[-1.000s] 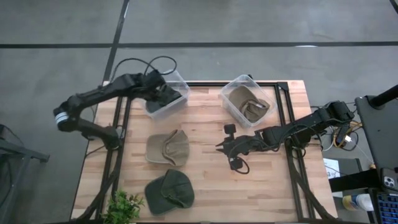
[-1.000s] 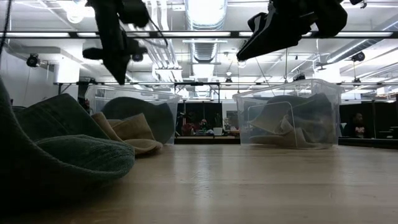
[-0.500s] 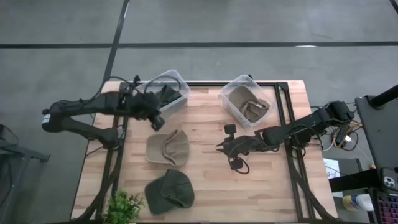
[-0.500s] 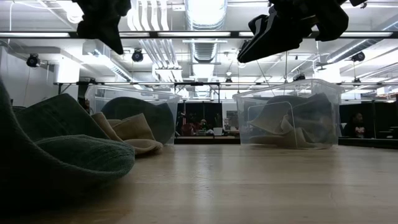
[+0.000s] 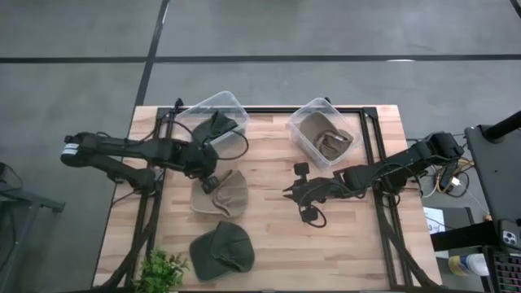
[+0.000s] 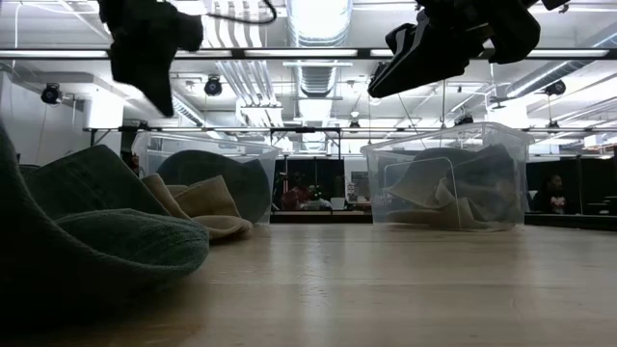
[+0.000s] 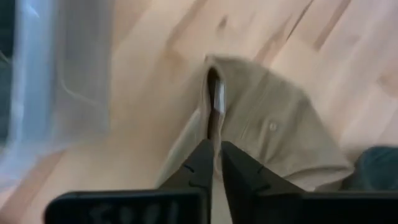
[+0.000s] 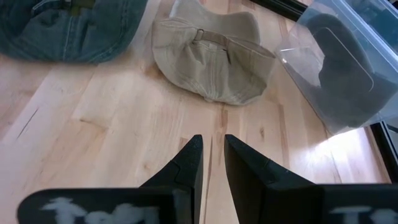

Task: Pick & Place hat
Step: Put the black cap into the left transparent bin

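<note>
- High view showed us the tabletop (image 5: 358, 236) with two clear bins at its far edge: the left bin (image 5: 213, 120) held a dark hat (image 5: 218, 127), the right bin (image 5: 322, 130) held a tan hat (image 5: 324, 136).
- We judged the task partly done: two hats sat binned, while two lay loose on the tabletop, a dark green cap (image 5: 221, 251) near the front edge and a tan cap (image 5: 220, 194) between it and the left bin.
- We saw the left pincer (image 5: 208, 182) well above the tan cap's far edge, just beside the left bin; from its wrist view the fingers (image 7: 199, 168) stood nearly together, a thin gap between them, gripping nothing, with the cap's back strap straight ahead.
- We took the step in hand to be the approach to the tan cap; grasp, lift and drop into a bin all remained, and then the green cap.
- We found the right pincer (image 5: 295, 192) waiting mid-tabletop, well apart from both caps, fingers (image 8: 189, 163) slightly parted and empty.
- A small green plant (image 5: 161, 268) stood at the front left corner.
- We could read no brand or label on any hat or bin; pale marks on the wrist bodies were too blurred to make out.
</note>
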Tool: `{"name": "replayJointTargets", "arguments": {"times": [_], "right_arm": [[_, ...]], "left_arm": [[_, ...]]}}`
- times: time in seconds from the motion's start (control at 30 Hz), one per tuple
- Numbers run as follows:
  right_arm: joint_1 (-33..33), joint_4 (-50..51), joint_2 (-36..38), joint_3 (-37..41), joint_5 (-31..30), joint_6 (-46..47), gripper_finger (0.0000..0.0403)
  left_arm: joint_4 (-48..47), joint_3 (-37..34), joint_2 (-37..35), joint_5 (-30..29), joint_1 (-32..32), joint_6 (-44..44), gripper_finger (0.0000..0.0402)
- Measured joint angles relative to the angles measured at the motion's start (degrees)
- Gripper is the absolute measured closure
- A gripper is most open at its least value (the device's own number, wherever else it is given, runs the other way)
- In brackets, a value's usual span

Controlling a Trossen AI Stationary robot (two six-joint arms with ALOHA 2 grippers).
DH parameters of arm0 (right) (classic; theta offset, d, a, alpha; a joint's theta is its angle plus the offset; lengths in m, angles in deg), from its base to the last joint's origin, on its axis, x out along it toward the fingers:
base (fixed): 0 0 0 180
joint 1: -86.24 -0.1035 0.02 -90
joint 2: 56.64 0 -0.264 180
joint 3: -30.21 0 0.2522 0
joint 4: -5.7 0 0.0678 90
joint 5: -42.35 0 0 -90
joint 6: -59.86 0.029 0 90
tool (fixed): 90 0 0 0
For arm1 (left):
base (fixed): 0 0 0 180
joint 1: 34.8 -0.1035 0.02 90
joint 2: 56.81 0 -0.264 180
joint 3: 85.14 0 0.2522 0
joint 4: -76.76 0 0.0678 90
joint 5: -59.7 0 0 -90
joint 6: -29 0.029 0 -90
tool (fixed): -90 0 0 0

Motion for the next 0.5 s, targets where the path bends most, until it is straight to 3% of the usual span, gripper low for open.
{"name": "replayJointTargets", "arguments": {"times": [0.27,0.4,0.5], "right_arm": [[0.00,0.02,0.00,0.22,0.00,0.69,0.0342],[0.00,0.05,0.00,0.24,-0.01,0.86,0.0342],[0.00,0.07,0.00,0.24,0.00,0.87,0.0342]], "left_arm": [[3.09,-2.07,3.99,6.60,0.67,-2.79,0.0299],[6.07,-1.75,5.20,13.31,2.69,-5.48,0.0285],[6.58,-1.70,5.59,14.90,5.92,-7.49,0.0285]]}}
